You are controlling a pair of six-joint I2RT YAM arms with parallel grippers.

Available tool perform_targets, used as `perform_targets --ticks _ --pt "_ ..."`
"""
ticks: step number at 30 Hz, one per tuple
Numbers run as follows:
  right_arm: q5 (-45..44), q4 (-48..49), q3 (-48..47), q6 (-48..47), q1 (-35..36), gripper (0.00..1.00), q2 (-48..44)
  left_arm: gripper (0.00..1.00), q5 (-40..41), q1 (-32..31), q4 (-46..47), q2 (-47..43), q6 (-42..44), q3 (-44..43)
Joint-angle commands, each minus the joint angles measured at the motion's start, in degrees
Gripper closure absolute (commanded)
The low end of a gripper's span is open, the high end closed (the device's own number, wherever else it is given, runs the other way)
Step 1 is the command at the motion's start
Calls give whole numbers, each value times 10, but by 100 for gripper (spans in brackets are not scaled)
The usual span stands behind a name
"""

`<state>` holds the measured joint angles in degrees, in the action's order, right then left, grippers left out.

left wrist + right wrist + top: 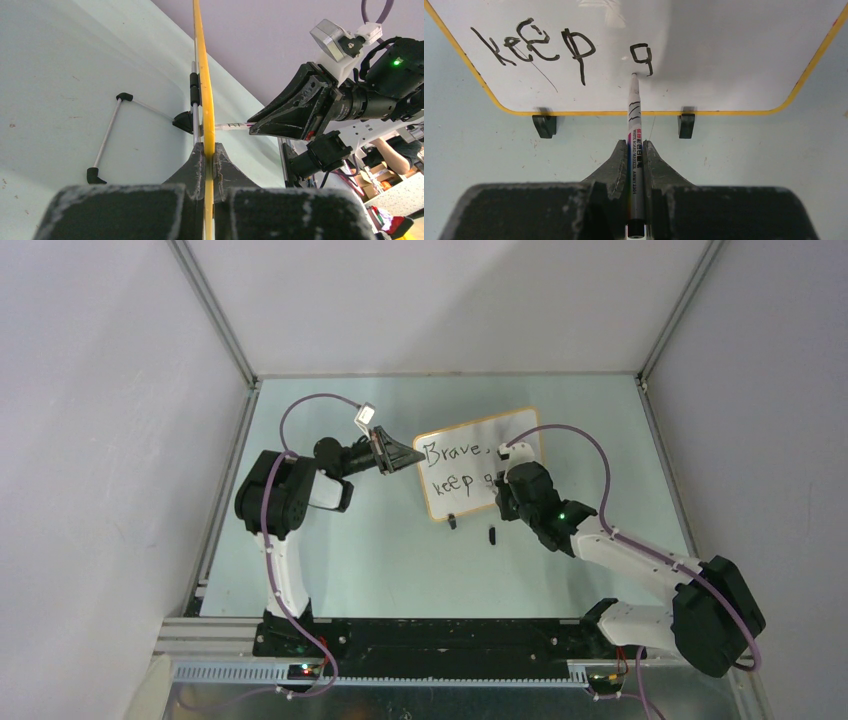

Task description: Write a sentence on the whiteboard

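The whiteboard (508, 430) stands tilted on the pale green table, with a yellow-orange frame and two black clip feet (544, 125). The sentence (455, 466) reads "Brave," and below it "keep g" (539, 47). My left gripper (418, 457) is shut on the board's left edge, which the left wrist view shows as a yellow strip (202, 60) between the jaws. My right gripper (635, 145) is shut on a whiteboard marker (634, 115). The marker's tip touches the board just beside the tail of the "g" (642, 57).
Behind the board a thin wire stand (107, 135) with black ends rests on the table. The table has raised metal rails at its left and right edges (225, 480). My right arm (640, 560) reaches in from the lower right.
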<state>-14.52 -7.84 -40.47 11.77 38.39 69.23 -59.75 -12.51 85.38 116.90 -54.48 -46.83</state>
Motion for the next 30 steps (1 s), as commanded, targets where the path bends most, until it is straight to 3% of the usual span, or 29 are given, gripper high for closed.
perform_targets --ticks 1,18,25,30 --pt "-6 16 -6 -6 -4 100 5 100 -40 -6 21 -16 14 10" --pt "-60 -10 -8 5 -8 100 -15 100 -41 -6 21 -16 13 9" --pt "-33 52 42 0 -9 100 -112 100 -40 -6 21 -17 14 10" --pt "-18 62 46 6 -36 100 -118 100 -40 -6 21 -17 14 10"
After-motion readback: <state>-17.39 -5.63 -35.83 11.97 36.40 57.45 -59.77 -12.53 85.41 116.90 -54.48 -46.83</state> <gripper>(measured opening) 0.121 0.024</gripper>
